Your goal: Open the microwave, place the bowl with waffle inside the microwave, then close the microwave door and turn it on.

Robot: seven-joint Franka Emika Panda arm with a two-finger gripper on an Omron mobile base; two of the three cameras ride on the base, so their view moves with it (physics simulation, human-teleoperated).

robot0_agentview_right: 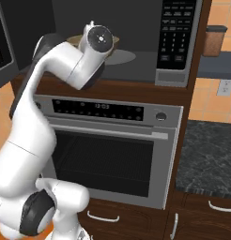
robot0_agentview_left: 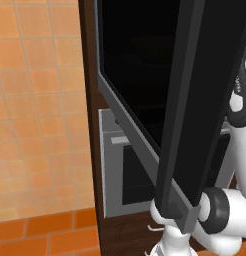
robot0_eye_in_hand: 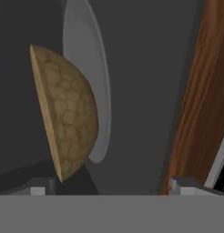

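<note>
Microwave door (robot0_agentview_left: pixel 195 100) swung wide open. Bowl (robot0_eye_in_hand: pixel 68 113) sits on the glass turntable (robot0_eye_in_hand: pixel 89 68) inside the microwave (robot0_agentview_right: pixel 150 47). Gripper (robot0_eye_in_hand: pixel 107 186) just in front of the bowl, fingers (robot0_eye_in_hand: pixel 38 189) spread wide, holding nothing. Oven (robot0_agentview_right: pixel 112 150) directly below.

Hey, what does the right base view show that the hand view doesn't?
Right base view alone: the microwave's keypad panel, the oven beneath with its display strip, the dark countertop, and the arm reaching into the cavity. Hand view alone: the tool with its tips apart, and the bowl's patterned underside up close. Both: the bowl on the turntable plate inside the open microwave.
</note>
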